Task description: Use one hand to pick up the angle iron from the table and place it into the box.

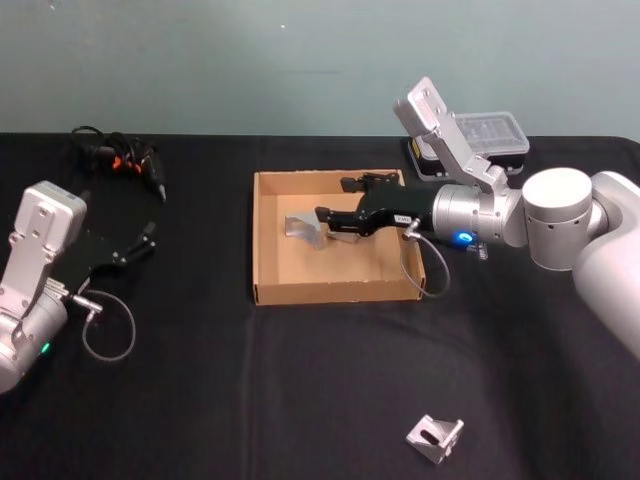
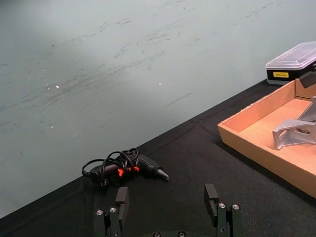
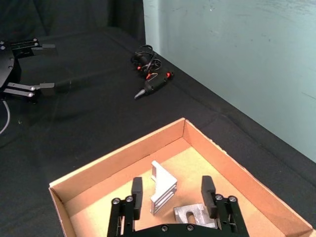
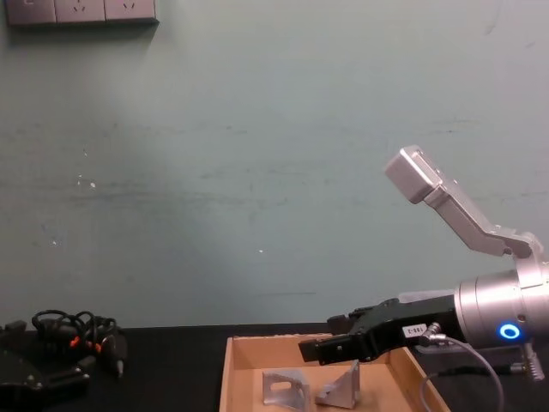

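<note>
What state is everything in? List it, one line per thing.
box: open-topped, holding two angle irons
right gripper: open, empty, over the box
left gripper: open, empty, parked at the left of the table
upright angle iron: in the box, not gripped
second angle iron: in the box, beside it
loose angle iron: on the table, not yet picked
plastic case: lid shut
corded tool: lying on the table
</note>
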Available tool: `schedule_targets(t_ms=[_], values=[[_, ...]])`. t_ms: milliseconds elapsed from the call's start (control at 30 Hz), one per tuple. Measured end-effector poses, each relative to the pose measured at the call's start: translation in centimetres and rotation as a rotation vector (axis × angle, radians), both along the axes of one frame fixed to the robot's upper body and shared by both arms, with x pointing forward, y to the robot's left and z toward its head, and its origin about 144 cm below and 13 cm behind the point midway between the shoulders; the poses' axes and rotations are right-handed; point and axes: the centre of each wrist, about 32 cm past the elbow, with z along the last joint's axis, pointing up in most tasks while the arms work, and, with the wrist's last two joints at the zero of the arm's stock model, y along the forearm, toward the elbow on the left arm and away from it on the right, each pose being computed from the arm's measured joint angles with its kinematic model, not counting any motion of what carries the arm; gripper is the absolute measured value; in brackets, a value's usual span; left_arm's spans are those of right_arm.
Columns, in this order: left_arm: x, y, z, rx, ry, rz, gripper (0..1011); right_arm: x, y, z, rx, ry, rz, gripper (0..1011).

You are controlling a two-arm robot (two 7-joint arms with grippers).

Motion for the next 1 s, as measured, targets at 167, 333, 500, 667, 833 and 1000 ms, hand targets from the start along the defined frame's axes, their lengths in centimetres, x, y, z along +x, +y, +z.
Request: schedule_targets(t_ms=[167,333,500,667,833,1000], values=[[0.0,0.0,0.0,0.000,0.000,0.000,1000,-0.5,0.1,0.4,-0.013,-0.011,0.001,865],[0.0,0.0,0.0,0.000,0.000,0.000,1000,-1.4,0.4,0.9,-0.018,-0.023,0.007,991],[0.0,0.0,0.0,0.000,0.000,0.000,1000,-3.1,0.8,1.6,-0.016,-0.037,0.016,1002],[0.0,0.0,0.0,0.000,0.000,0.000,1000,-5.2,1.0,2.1,-0.014,-0.042,0.022,1002],[0.0,0.0,0.0,0.000,0.000,0.000,1000,-6.9,0.9,2.6,-0.016,-0.040,0.026,1002],[0.0,0.0,0.0,0.000,0.000,0.000,1000,-8.8,1.0,2.7,-0.023,-0.030,0.041,1002]])
